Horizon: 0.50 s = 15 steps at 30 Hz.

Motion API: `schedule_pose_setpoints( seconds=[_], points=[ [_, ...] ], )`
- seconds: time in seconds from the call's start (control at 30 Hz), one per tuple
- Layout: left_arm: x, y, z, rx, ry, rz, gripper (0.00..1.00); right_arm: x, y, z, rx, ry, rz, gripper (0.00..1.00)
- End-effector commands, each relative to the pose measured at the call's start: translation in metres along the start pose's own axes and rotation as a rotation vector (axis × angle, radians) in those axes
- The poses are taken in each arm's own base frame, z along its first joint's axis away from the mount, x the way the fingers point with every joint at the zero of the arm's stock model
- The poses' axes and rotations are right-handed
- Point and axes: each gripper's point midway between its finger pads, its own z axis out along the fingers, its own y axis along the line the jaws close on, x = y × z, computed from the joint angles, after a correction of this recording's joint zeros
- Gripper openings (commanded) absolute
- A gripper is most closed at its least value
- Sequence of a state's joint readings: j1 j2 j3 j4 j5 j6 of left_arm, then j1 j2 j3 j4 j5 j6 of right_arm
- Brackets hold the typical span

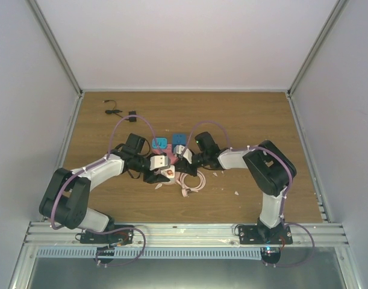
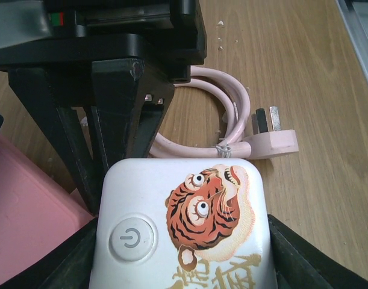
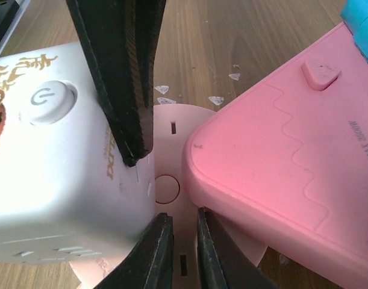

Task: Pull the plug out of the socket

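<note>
In the middle of the wooden surface (image 1: 244, 120), the salmon-pink triangular socket (image 3: 280, 162) lies beside the white tiger-printed power cube (image 2: 184, 229). The left claw (image 2: 180, 262) clamps this cube from both sides, probably to draw it off. The right claw (image 3: 182, 220), closed together, rests over the pink round disc (image 3: 168, 180) between them, perhaps as a brace.

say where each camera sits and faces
Top external: above and behind the robot, looking down on the table; left arm and right arm show.
Left wrist: on its arm, facing the white cube held in the left claw.
Right wrist: on its arm, facing the pink socket; the right claw shows.
Both wrist views share the white cube.
</note>
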State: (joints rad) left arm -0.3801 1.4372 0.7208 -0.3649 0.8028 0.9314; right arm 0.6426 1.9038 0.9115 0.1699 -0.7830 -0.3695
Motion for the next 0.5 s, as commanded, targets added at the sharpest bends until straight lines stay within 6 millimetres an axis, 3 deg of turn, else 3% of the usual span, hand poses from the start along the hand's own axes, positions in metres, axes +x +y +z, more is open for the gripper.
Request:
schedule_pose_setpoints(
  seconds=[0.0, 0.2, 0.47],
  points=[
    [-0.039, -0.007, -0.010, 0.057, -0.168, 0.063, 0.36, 0.058, 0.008, 0.011, 0.000, 0.172, 0.104, 0.13],
    [-0.032, -0.007, -0.004, 0.069, -0.116, 0.072, 0.34, 0.066, 0.011, 0.018, 0.001, 0.205, 0.097, 0.13],
    [-0.024, -0.024, -0.002, -0.023, -0.076, 0.221, 0.33, 0.068, 0.011, 0.020, -0.007, 0.216, 0.112, 0.13]
  ],
)
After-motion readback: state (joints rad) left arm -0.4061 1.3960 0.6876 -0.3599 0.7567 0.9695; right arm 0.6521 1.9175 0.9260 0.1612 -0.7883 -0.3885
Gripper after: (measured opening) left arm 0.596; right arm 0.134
